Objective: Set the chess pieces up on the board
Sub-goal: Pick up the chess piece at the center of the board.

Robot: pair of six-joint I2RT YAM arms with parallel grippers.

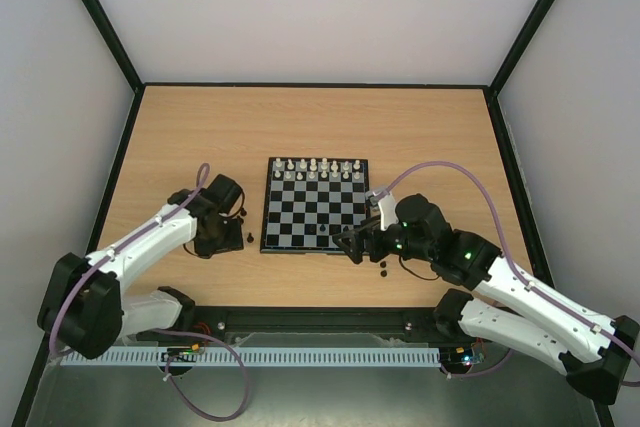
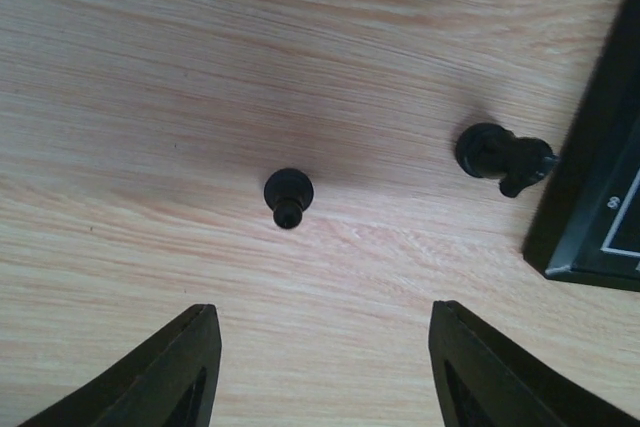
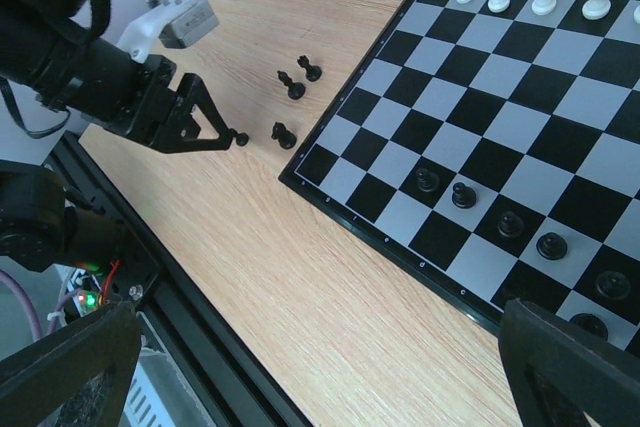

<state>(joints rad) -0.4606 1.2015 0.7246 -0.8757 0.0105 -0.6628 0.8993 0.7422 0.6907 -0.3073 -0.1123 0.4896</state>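
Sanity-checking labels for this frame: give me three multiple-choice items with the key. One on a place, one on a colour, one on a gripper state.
1. Where is the left gripper relative to the board?
A. Over its middle.
B. Over the table, to its left.
C. Past its far edge.

2. What colour are the pieces on the board's far rows?
A. White.
B. Black.
C. Red.

3. How is the right gripper?
A. Shut on a pawn.
B. Open, holding nothing.
C. Shut, empty.

Key:
1 B: its own camera shows wood below it, with the board's corner at the right edge.
2 A: the top view shows pale figures along the far rows.
3 B: its jaws stand wide apart with nothing between them.
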